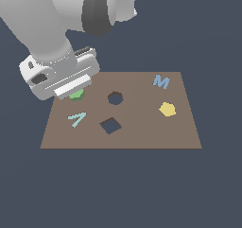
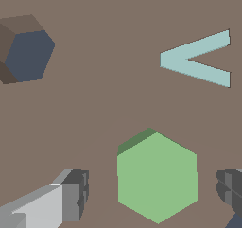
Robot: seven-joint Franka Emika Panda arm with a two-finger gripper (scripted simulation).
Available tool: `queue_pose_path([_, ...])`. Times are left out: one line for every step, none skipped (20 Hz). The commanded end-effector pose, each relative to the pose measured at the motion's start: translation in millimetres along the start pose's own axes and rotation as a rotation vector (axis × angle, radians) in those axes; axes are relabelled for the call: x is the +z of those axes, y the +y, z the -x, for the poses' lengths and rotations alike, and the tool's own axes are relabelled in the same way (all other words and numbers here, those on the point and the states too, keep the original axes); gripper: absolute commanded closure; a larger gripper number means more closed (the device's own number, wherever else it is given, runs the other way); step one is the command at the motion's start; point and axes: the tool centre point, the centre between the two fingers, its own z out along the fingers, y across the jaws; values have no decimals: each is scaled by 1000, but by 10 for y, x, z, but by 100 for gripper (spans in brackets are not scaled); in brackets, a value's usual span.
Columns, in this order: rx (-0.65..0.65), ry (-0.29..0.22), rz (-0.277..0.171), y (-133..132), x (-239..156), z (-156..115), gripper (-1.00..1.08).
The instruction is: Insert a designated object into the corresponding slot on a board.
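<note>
Wrist view shows the fingers (image 2: 71,196) spread either side of the green block (image 2: 157,177), not touching. It looks light, rigid and slick; grip opposite flat sides.

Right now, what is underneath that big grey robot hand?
Under the gripper a green block lies on the brown board, between open fingers. In the exterior view, the hand covers most of it.

- letter M (image 1: 161,82): light blue flat piece shaped as a capital M, lies on the board (image 1: 142,137) near its far corner at the exterior view's right
- V-shaped piece (image 1: 77,118): pale teal, reads as a V or a caret lying on its side, on the board toward the exterior view's left; also seen in the wrist view (image 2: 198,59)
- no printed text, labels, brands or numbers anywhere else
</note>
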Motion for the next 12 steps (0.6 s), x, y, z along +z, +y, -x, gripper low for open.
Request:
queue_pose_path([-16,1,1,38,21,11,-92])
queue_pose_path([-19,1,1,47,26,14,-92])
queue_pose_path([-21,2,1,54,30,16,-92])
queue_pose_path([-23,2,1,58,32,17,-92])
queue_pose_path([-23,2,1,61,32,18,-92])
queue_pose_path([-23,2,1,58,31,14,-92])
queue_pose_path([-21,2,1,55,29,12,-92])
queue_pose_path([-19,1,1,49,25,7,-92])
queue_pose_path([-17,1,1,43,21,4,-92])
queue_pose_path([-15,1,1,40,19,2,-92])
queue_pose_path([-15,1,1,37,18,-1,-92])
queue_pose_path([-16,1,1,42,21,4,-92])
